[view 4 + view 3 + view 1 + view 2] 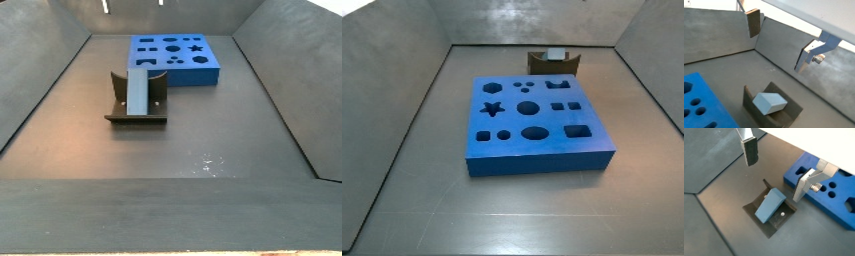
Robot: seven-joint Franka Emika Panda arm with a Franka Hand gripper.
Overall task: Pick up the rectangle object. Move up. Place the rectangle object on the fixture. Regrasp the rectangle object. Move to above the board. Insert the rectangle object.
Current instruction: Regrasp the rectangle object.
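The light grey-blue rectangle object (771, 205) lies tilted in the dark fixture (765, 227), leaning along its bracket. A side view shows it as a long pale block (138, 92) in the fixture (134, 118). My gripper (775, 173) hangs open above it, with nothing between its fingers (750, 155), and stands well apart from the block. In a wrist view the block's end (769, 102) faces the camera below the gripper (777, 47). The blue board (174, 55) with its cut-out holes lies just behind the fixture. Neither side view shows the gripper clearly.
Grey walls (409, 60) enclose the dark floor on all sides. In a side view the fixture (553, 62) stands near the back wall, just behind the board (536, 120). A corner where two walls meet (756, 47) shows behind the fingers.
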